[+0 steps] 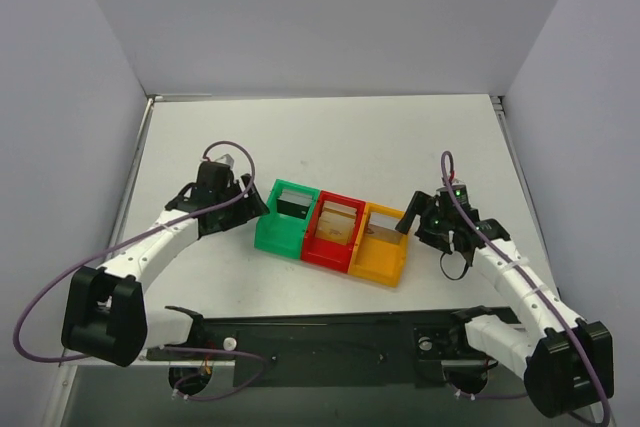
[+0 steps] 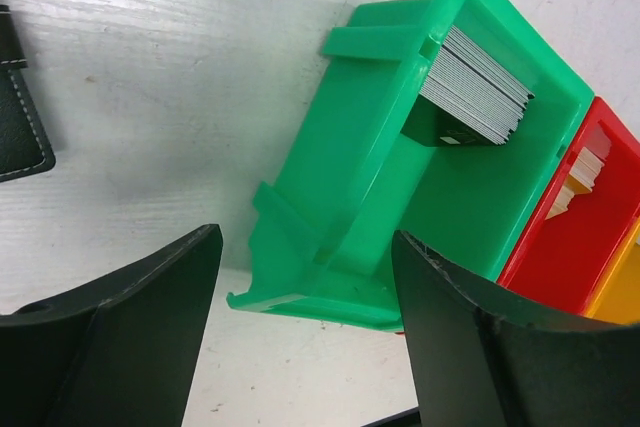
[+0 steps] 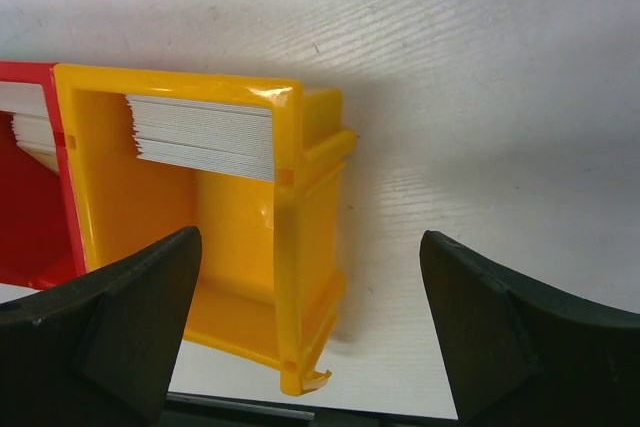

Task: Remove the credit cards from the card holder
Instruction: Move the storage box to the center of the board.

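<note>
A black case corner with white stitching [image 2: 18, 112] shows at the left edge of the left wrist view; it looks like the card holder. In the top view it is hidden under the left arm. My left gripper [image 1: 255, 209] [image 2: 307, 242] is open and empty, just left of the green bin [image 1: 283, 219] [image 2: 400, 177]. My right gripper [image 1: 412, 219] [image 3: 310, 242] is open and empty, with the orange bin's [image 1: 378, 247] right wall [image 3: 300, 217] between its jaws. Stacks of grey-edged cards stand in the green bin [image 2: 480, 87] and the orange bin [image 3: 205, 132].
A red bin [image 1: 333, 230] sits between the green and orange ones, with cards in it [image 2: 585, 172]. The three bins form a slanted row mid-table. A black bar [image 1: 330, 347] runs along the near edge between the arm bases. Grey walls enclose the table.
</note>
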Available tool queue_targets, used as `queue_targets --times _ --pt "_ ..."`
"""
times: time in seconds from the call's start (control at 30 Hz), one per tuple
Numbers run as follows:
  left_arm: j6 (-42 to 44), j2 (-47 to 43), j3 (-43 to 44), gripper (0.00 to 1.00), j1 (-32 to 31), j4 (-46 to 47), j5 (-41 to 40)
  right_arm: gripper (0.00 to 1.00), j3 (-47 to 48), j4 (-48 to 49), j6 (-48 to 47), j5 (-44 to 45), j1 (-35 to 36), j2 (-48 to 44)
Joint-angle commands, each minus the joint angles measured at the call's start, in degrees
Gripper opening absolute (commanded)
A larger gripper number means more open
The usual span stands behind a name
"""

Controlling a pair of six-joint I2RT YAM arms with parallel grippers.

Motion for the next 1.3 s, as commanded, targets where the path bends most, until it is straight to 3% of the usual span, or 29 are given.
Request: queue_targets --times 0.0,0.4,0.7,0.83,1.27 --pt "0.5 1.6 0.2 0.78 -1.5 5.4 0.7 0.82 -2.1 4.8 1.0 -2.8 -0.3 2.2" --pt "0.6 5.1 1.1 0.62 -3.5 6.6 -0.2 0.56 -2.9 9.2 1.1 -5.3 -0.6 7.4" --pt "0.0 7.5 3.2 0.56 -5.0 7.0 -0.7 0.45 -2.6 10.1 0.8 -5.3 -2.1 8.8" --pt "-0.6 8.4 3.6 0.55 -5.6 7.4 -1.4 0.35 -1.8 10.4 0.4 -5.4 -2.8 9.7" --pt "-0.9 9.6 5.1 0.37 -5.9 8.8 -1.7 0.21 0.7 11.0 0.4 -5.3 -3.2 12.2"
